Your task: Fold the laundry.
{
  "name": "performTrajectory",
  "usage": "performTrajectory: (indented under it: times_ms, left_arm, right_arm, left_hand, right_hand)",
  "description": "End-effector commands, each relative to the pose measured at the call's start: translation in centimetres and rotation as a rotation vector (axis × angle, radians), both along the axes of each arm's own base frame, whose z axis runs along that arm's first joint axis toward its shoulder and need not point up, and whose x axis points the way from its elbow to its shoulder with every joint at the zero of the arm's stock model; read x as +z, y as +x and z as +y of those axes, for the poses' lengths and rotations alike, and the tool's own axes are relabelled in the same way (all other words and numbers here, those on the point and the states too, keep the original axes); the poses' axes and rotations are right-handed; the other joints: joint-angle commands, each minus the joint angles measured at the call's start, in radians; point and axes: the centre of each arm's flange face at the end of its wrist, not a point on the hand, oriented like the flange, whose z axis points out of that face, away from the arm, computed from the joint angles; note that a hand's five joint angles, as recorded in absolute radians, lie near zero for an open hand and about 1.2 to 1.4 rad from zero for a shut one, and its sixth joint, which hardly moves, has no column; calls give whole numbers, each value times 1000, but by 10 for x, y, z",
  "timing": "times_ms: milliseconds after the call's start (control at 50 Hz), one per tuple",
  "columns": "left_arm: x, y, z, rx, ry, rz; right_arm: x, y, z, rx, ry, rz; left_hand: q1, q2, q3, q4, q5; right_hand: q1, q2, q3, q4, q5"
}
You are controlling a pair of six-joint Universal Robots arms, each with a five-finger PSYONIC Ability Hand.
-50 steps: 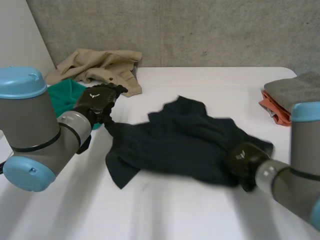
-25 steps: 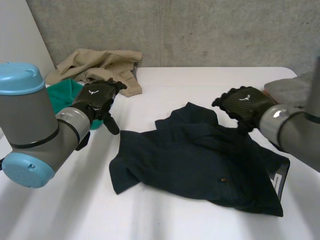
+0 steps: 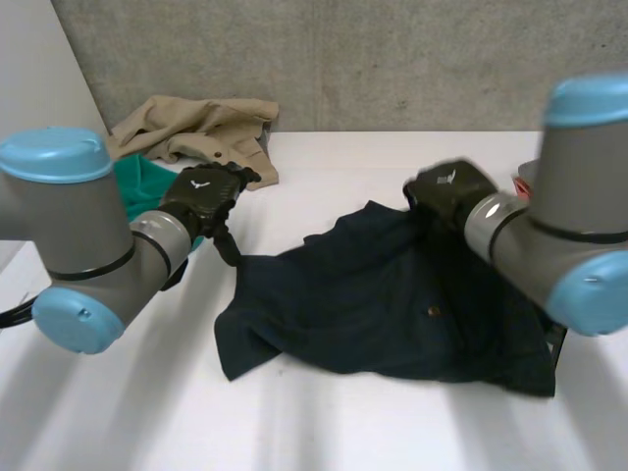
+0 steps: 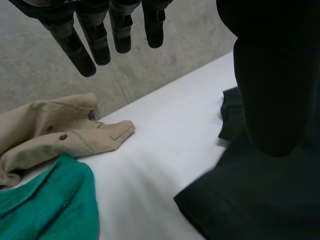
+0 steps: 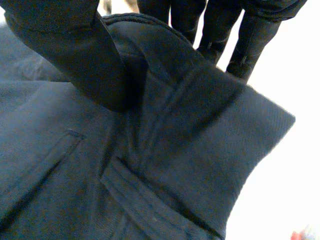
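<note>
Head view: the left hand (image 3: 204, 194) hovers with loose, straight fingers just beside a corner of the dark navy cloth garment (image 3: 373, 314), and the right hand (image 3: 444, 188) is at the garment's far edge. Left wrist view: the left hand (image 4: 270, 85) holds nothing; the garment lies under its thumb, and a crumpled beige cloth garment (image 4: 55, 135) and a green knitted cloth (image 4: 45, 205) lie beyond its fingertips. Right wrist view: the right hand (image 5: 70, 55) pinches a folded band of the garment between thumb and fingers
</note>
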Motion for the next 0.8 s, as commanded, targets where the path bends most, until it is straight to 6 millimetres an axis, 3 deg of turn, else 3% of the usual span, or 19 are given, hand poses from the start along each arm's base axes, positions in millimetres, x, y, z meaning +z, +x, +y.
performTrajectory:
  times_ms: [20,100,200,220,260,280,340,360,400,420,460,480,500,560,640,680,760,800]
  left_arm:
    - [-23,-14,-12,-58,32,-72]
    - [-37,-25,-8,-111,86,-115]
    - [-51,-36,-3,-164,154,-160]
    - [-52,-40,-3,-174,158,-174]
    - [-49,-43,-4,-179,148,-181]
    - [-40,-46,-11,-168,100,-179]
    - [-16,-49,-27,-117,-13,-160]
    - [10,-51,-38,-61,-115,-130]
    - [43,-52,-47,-9,-225,-79]
    - [82,-51,-55,46,-351,-8]
    - [124,-48,-58,88,-485,75]
    - [163,-43,-58,114,-613,159]
    - [179,-41,-57,125,-669,199]
    - [233,-31,-47,136,-860,344]
    - [256,-22,-36,136,-945,418]
    - [256,-17,-37,143,-953,417]
    - [237,-6,-42,170,-895,371]
    - [216,-3,-44,170,-829,335]
  right_arm:
    - [58,-18,40,78,-91,-81]
    - [66,-24,50,88,-95,-102]
    - [64,-28,47,80,-92,-107]
    - [61,-31,40,65,-91,-107]
    - [57,-30,34,59,-86,-106]
    - [54,-29,26,58,-99,-108]
    - [53,-23,9,57,-157,-118]
    - [56,-19,-7,50,-225,-134]
    - [64,-15,-24,32,-316,-161]
    - [82,-12,-40,7,-438,-202]
    - [103,-10,-54,-26,-565,-254]
    - [115,-10,-58,-42,-631,-285]
    - [143,-10,-63,-61,-768,-360]
    - [186,-11,-61,-64,-979,-510]
    - [216,-11,-45,-5,-1060,-635]
    - [216,-10,-43,22,-1037,-651]
    - [203,-7,-45,76,-940,-655]
    - [186,-2,-48,108,-871,-642]
  left_hand:
    - [-22,-28,-34,-25,-47]
    - [-22,-28,-34,-25,-47]
    - [42,36,30,39,17]
    - [499,494,488,497,474]
    - [1006,1001,995,1004,982]
    - [1198,1192,1186,1195,1173]
    - [1199,1194,1188,1197,1175]
    - [1199,1194,1188,1197,1175]
    - [1199,1194,1188,1197,1175]
    - [1199,1194,1188,1197,1175]
    - [1199,1194,1188,1197,1175]
    - [1199,1194,1188,1197,1175]
    - [1199,1194,1188,1197,1175]
    - [1199,1194,1188,1197,1175]
    - [1199,1194,1188,1197,1175]
    - [1199,1194,1188,1197,1175]
    - [1199,1194,1188,1197,1175]
    - [1199,1194,1188,1197,1175]
  right_hand:
    - [269,223,218,203,239]
    - [269,223,218,203,239]
    - [269,223,218,203,239]
    - [269,223,218,203,239]
    - [269,223,218,203,239]
    - [269,223,218,203,239]
    - [269,223,218,203,239]
    - [269,223,218,203,239]
    - [269,223,218,203,239]
    - [269,223,218,203,239]
    - [269,223,218,203,239]
    - [269,223,218,203,239]
    - [269,223,218,203,239]
    - [269,223,218,203,239]
    - [269,223,218,203,239]
    - [269,223,218,203,239]
    - [269,223,218,203,239]
    - [269,223,218,203,239]
